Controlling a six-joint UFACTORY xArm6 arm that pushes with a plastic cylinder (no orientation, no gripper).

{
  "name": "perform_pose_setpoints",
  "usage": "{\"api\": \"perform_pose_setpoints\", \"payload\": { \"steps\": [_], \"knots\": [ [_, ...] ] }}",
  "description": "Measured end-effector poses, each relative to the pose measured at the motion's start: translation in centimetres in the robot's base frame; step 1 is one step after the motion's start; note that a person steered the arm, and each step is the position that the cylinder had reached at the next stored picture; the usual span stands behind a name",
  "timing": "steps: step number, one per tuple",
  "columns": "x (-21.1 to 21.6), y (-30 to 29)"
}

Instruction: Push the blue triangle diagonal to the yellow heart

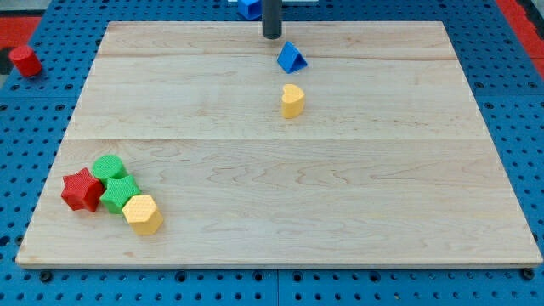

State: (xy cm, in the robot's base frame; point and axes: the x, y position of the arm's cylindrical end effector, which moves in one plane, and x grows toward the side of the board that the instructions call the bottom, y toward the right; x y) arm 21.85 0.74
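Note:
The blue triangle (291, 58) lies near the top middle of the wooden board (382, 170). The yellow heart (292, 100) sits just below it, a short gap between them. My tip (271, 36) is at the end of the dark rod, just up and to the left of the blue triangle, close to it but not clearly touching.
A red star (82, 189), a green round block (109, 167), a green block (119, 194) and a yellow hexagon (143, 213) cluster at the bottom left. A red block (25, 60) lies off the board at top left. Another blue block (249, 8) sits at the top edge behind the rod.

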Motion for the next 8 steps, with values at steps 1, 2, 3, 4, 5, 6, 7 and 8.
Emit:
{"api": "perform_pose_setpoints", "payload": {
  "steps": [1,2,3,4,5,6,7,8],
  "knots": [
    [0.5,3.9],
    [3.0,5.7],
    [6.9,6.8],
    [3.2,-0.7],
    [3.6,-2.3],
    [5.5,-9.2],
    [4.3,-17.5],
    [0.6,-18.6]
  ]
}}
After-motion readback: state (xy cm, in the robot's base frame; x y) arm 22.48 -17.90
